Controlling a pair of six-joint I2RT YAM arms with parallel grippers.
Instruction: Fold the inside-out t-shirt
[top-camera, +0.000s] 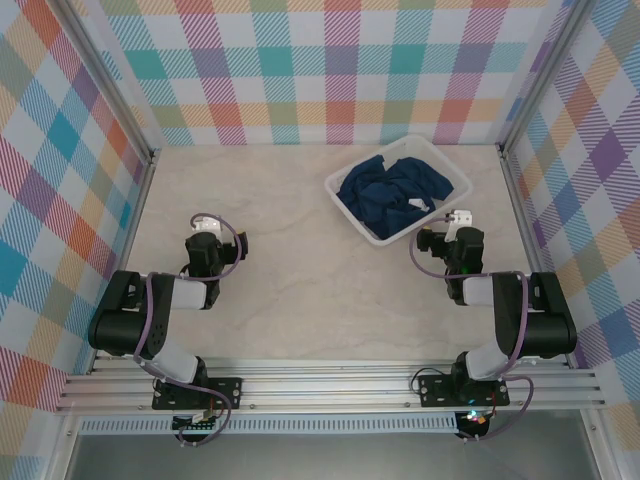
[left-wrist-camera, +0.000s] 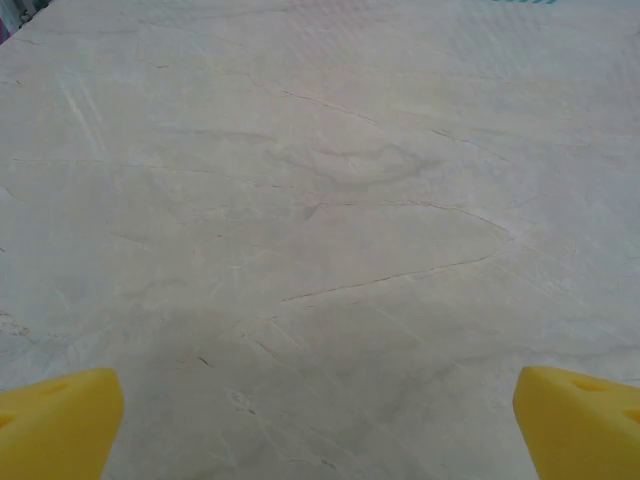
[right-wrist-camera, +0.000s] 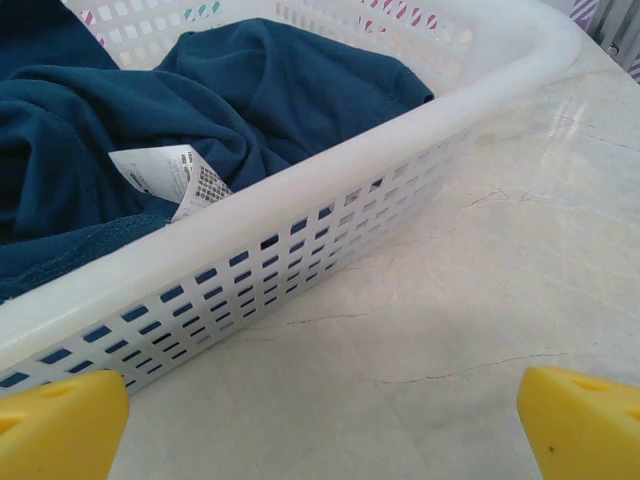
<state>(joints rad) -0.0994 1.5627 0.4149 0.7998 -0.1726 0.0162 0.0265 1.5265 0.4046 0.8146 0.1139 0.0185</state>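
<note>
The inside-out t-shirt (top-camera: 392, 193) is a dark navy bundle crumpled inside a white perforated basket (top-camera: 347, 215) at the back right of the table. In the right wrist view the t-shirt (right-wrist-camera: 250, 95) fills the basket (right-wrist-camera: 330, 175), with a white printed tag (right-wrist-camera: 170, 175) lying near the near rim. My right gripper (top-camera: 455, 222) sits just in front of the basket's near right side; its yellow fingertips (right-wrist-camera: 585, 425) stand wide apart, open, with bare table between them. My left gripper (top-camera: 205, 232) rests over the table's left half, open, yellow fingertips (left-wrist-camera: 60, 425) far apart and nothing between them.
The table is pale marble-patterned (top-camera: 290, 290). Checked walls (top-camera: 320, 70) close in the back and both sides. An aluminium rail (top-camera: 330, 385) carrying both arm bases runs along the near edge. Open tabletop lies between the two arms and left of the basket.
</note>
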